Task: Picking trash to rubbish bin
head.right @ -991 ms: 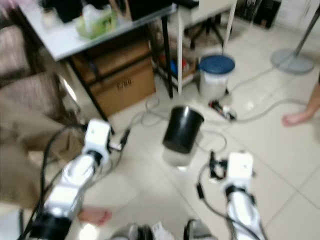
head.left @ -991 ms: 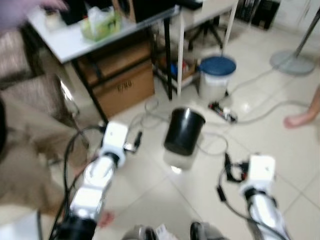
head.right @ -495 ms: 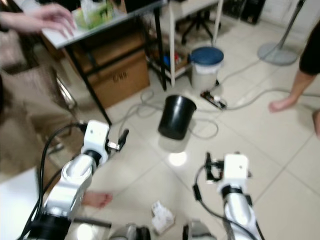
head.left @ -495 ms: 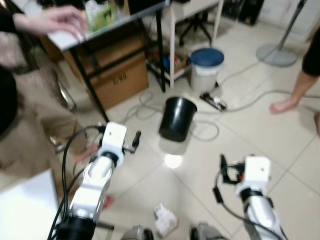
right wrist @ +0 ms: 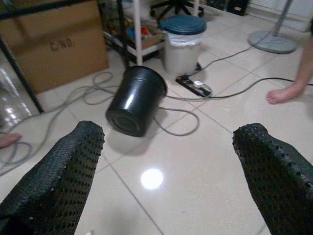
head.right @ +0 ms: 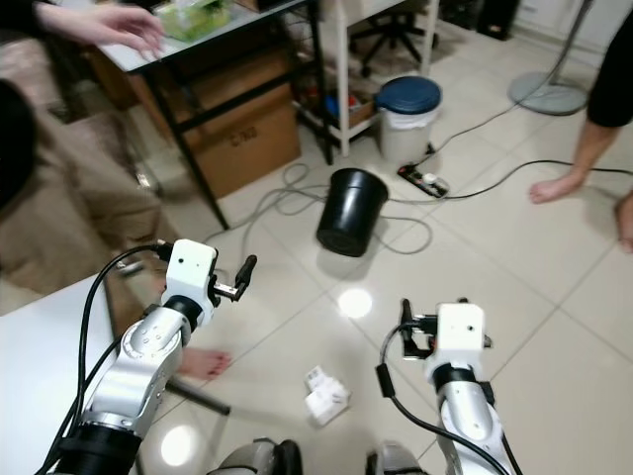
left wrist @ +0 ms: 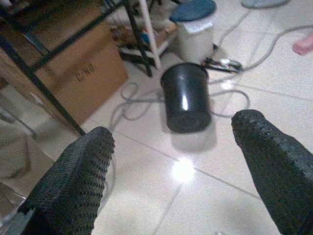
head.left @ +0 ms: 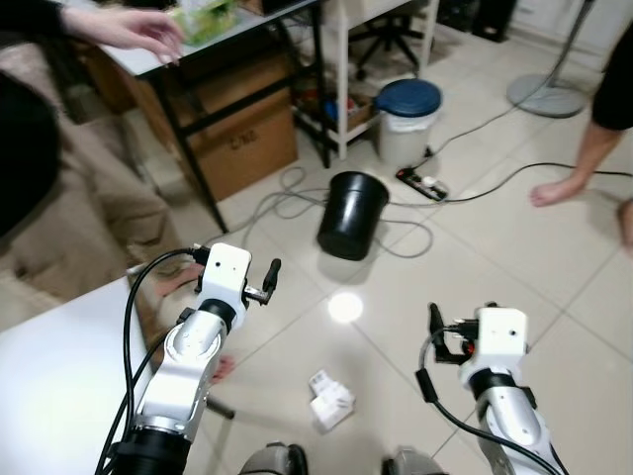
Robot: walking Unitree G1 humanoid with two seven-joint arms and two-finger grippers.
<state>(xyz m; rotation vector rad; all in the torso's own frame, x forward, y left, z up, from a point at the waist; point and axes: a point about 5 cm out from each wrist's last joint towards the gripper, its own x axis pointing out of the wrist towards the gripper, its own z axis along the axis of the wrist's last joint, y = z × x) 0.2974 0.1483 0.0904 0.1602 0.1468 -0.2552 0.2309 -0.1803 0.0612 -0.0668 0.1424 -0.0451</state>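
A crumpled white paper wad (head.left: 330, 400) lies on glossy floor tiles (head.left: 554, 257) between both grippers, left (left wrist: 171, 166) and right (right wrist: 166, 161), fingers spread and holding nothing; the round black plastic bin (head.left: 351, 214) lies on its side beyond.

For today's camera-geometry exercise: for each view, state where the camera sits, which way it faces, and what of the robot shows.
Left eye view: head, looking down at floor; both arms, left hand, right hand, crumpled trash.
Right eye view: same scene, shifted slightly.
Left wrist view: looks along open fingers toward black bin.
Right wrist view: along open fingers, same bin.
Shared: all four show the bin.
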